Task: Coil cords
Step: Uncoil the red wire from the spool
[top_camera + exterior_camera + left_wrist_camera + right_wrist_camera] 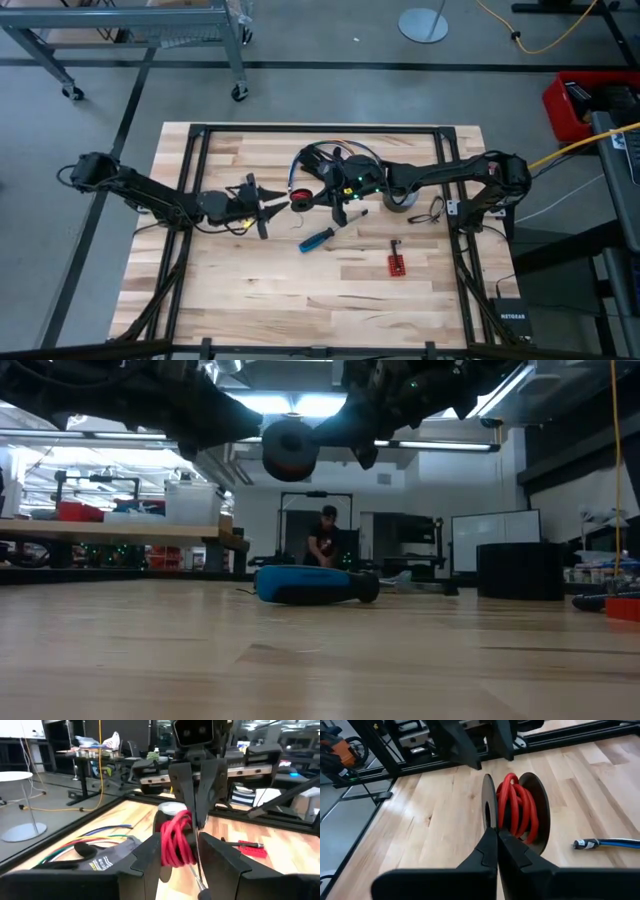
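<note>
A small black spool point(298, 198) wound with thin red cord point(517, 810) hangs above the table's middle; in the low view the spool point(290, 448) is well clear of the wood. My right gripper point(496, 834) reaches in from the right and is shut on it. My left gripper point(268, 207) faces it from the left, open. In the left wrist view its two fingers stand on either side of the red cord point(176, 845). A bundle of dark cords point(335, 160) lies on the table behind the spool. My right gripper pinches the rim of one black spool disc point(489, 815) between its two shut fingers, coming nearly level from the table's right side. The spool is lifted clear of the table, its discs standing on edge. My left gripper: I cannot tell whether its fingers touch the spool.
A blue-handled screwdriver point(320, 238) lies just near of the spool, a red tool point(396, 263) to its right, and a grey roll point(400, 202) under the right arm. Coloured wires point(100, 840) lie beside the spool. A person point(325, 538) stands far behind the table.
</note>
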